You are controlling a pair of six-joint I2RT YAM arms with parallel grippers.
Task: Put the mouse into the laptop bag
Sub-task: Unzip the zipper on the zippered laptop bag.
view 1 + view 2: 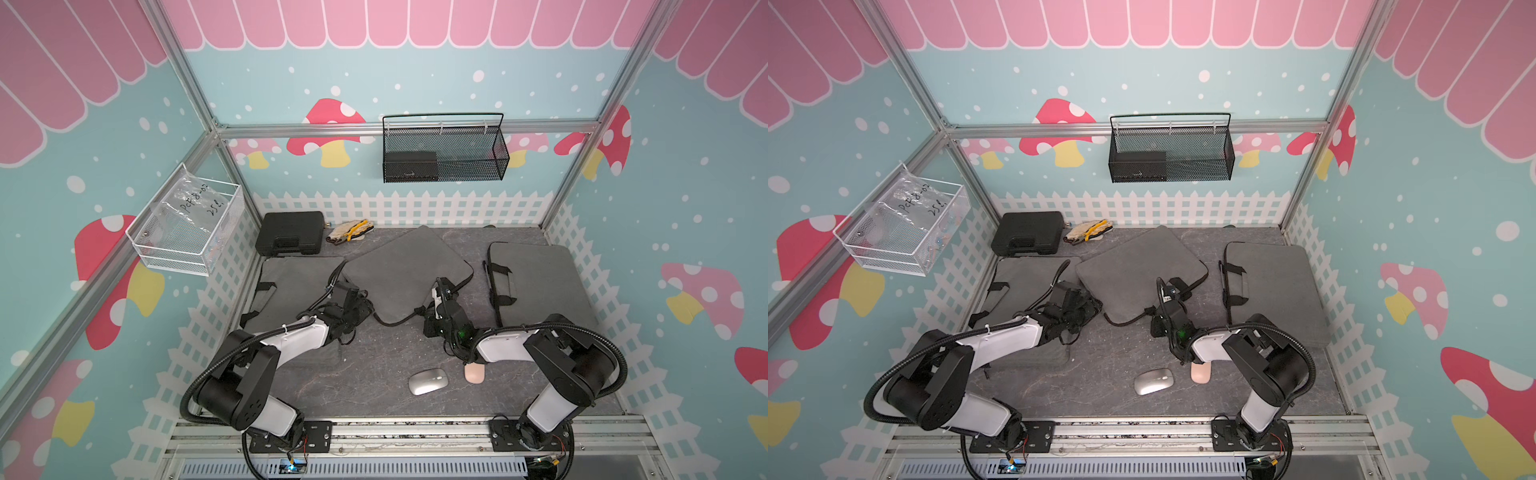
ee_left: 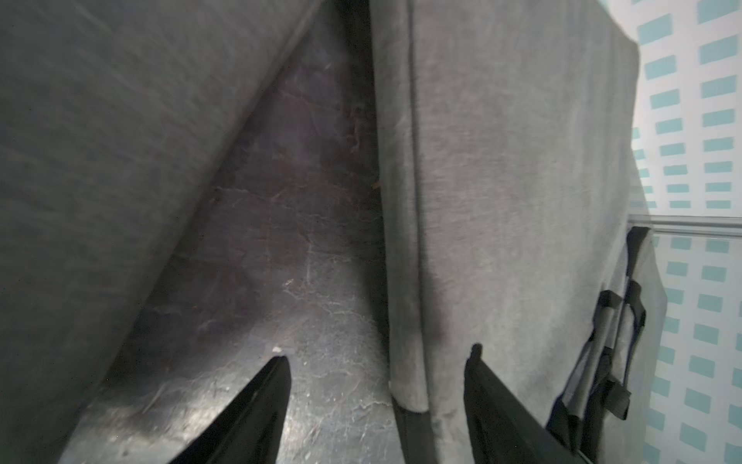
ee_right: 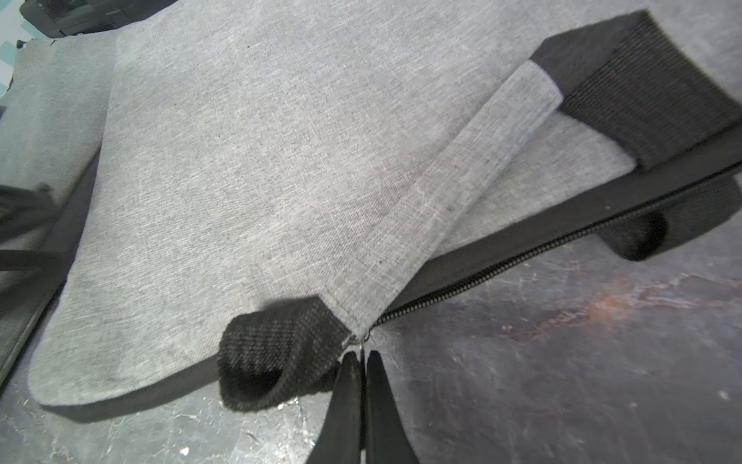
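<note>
while right hand (image 3: 362, 355) pinches zipper pull (image 3: 359, 340) of laptop bag (image 3: 241, 160), mouse (image 1: 428, 381) lies well apart; left hand (image 2: 378, 353) spread.

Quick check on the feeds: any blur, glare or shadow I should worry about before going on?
Right wrist view: zipper crisp, corners soft. Left wrist view: smeared overall, deep shadow between the two bags, glare on the table. Both top views: evenly lit, silver mouse sharp.
</note>
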